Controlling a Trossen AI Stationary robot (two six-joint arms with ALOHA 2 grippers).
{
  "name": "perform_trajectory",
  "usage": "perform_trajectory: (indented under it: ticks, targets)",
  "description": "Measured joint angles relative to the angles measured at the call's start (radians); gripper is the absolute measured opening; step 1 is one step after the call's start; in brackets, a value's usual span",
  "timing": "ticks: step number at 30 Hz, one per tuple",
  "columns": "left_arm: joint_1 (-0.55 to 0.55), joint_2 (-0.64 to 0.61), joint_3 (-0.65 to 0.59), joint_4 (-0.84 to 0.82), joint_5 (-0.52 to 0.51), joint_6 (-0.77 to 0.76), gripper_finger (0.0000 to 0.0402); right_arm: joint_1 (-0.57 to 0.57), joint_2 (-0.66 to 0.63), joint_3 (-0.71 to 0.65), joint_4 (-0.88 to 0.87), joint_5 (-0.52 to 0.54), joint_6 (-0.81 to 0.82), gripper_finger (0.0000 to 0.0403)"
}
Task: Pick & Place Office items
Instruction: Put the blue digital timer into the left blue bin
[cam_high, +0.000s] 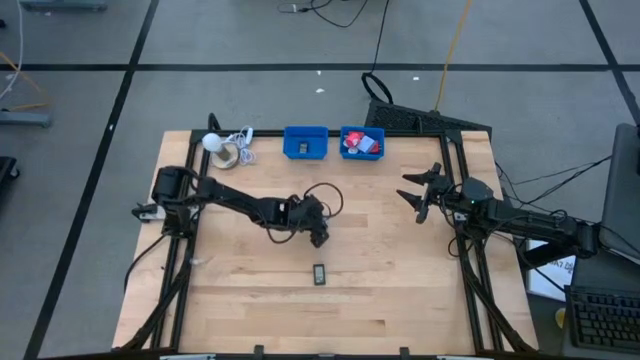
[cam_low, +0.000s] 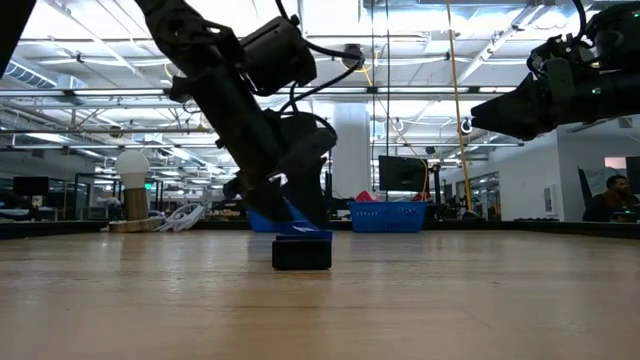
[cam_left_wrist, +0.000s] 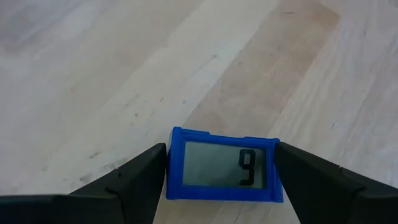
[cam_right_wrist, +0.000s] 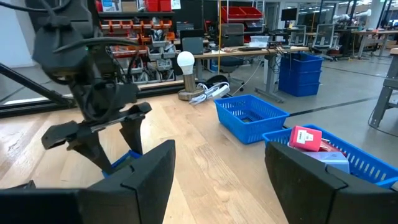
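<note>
My left gripper (cam_high: 318, 234) is at the table's middle, shut on a dark blue rectangle (cam_left_wrist: 222, 168) with a grey display that reads 9. The low view shows that piece (cam_low: 292, 216) behind a dark rectangle (cam_low: 301, 252), which lies flat on the wood (cam_high: 320, 274) just near of the gripper. Red pieces and a light blue one (cam_high: 360, 143) lie in the right-hand blue bin. My right gripper (cam_high: 418, 193) is open and holds nothing, raised near the table's right edge. My left gripper pinches the blue rectangle between its two fingers, one on each short end (cam_left_wrist: 171, 163). The fingers (cam_low: 262, 190) slant down at it from above and from the left. The display faces the wrist camera. Whether its lower edge touches the table, I cannot tell.
Two blue bins (cam_high: 305, 142) (cam_high: 377, 156) stand side by side at the far edge, also in the right wrist view (cam_right_wrist: 249, 115). A white ball with a coiled cord (cam_high: 225, 148) sits left of them. Bare wood lies between the gripper and the bins.
</note>
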Motion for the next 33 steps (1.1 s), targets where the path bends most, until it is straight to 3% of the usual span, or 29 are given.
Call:
perform_trajectory:
  ticks: [5, 10, 16, 24, 33]
  targets:
    - [0.035, -0.019, -0.002, 0.05, 0.087, -0.141, 0.0294, 0.0, 0.0, 0.0, 0.0, 0.001, 0.0, 0.0238]
    - [0.067, -0.024, -0.001, 0.112, 0.161, -0.129, 0.0294, 0.0, 0.002, 0.0, 0.002, 0.0, 0.0, 0.0238]
    - [0.085, -0.024, -0.001, 0.122, 0.185, 0.185, 0.0294, 0.0, 0.003, 0.0, -0.002, 0.0, 0.0, 0.0238]
    - [0.056, -0.024, -0.001, 0.087, 0.186, 0.752, 0.0294, 0.0, 0.003, 0.0, -0.002, 0.0, 0.0, 0.0238]
    - [0.054, 0.042, 0.004, 0.126, 0.278, 0.77, 0.0294, 0.0, 0.003, 0.0, -0.002, 0.0, 0.0, 0.0238]
